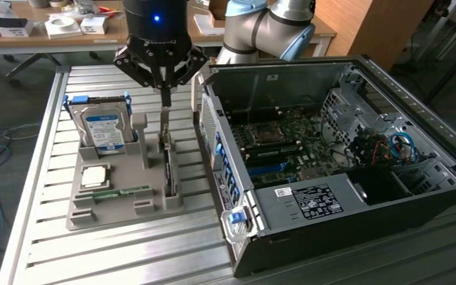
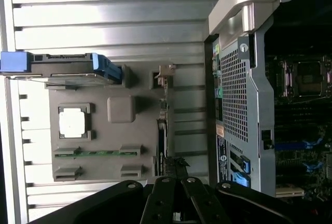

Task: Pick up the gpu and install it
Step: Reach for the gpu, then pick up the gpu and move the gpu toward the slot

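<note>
In the exterior view the fingers [image 1: 164, 102] are pressed together and hang straight over the far end of the graphics card [image 1: 168, 166]. The card stands on edge in the gray holder [image 1: 117, 211] on the counter [image 1: 93, 255], long axis running far to near. Whether they touch it is unclear. In the wrist view the card is seen edge-on, between the holder's other slots and the open computer case [image 2: 244, 105].

The arm [image 1: 252, 27] points straight down, jaws closed together.
</note>
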You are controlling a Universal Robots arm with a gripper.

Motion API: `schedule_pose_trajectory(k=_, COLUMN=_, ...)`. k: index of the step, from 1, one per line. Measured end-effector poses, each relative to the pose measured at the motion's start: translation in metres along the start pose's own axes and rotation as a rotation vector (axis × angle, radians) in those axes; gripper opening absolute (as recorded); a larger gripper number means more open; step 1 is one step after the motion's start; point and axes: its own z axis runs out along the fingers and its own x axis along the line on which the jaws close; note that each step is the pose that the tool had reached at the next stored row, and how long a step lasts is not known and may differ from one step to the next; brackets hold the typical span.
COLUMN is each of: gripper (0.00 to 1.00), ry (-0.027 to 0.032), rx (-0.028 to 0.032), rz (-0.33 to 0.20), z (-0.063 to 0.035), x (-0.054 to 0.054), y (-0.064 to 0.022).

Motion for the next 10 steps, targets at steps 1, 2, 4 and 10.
schedule_pose_trajectory(k=1, gripper=0.11, ry=0.0000, rx=0.0003, rz=0.000, z=0.0001, x=0.0002, y=-0.0007)
schedule_pose_trajectory(k=2, gripper=0.11, ry=-0.0001, rx=0.0004, rz=0.000, z=0.0003, x=0.0005, y=-0.0013)
schedule_pose_trajectory(k=4, gripper=0.11, ry=-0.0002, rx=0.0008, rz=0.000, z=0.0006, x=0.0012, y=-0.0024)
schedule_pose_trajectory(k=10, gripper=0.11, ry=-0.0002, rx=0.0013, rz=0.000, z=0.0009, x=0.0015, y=-0.0031)
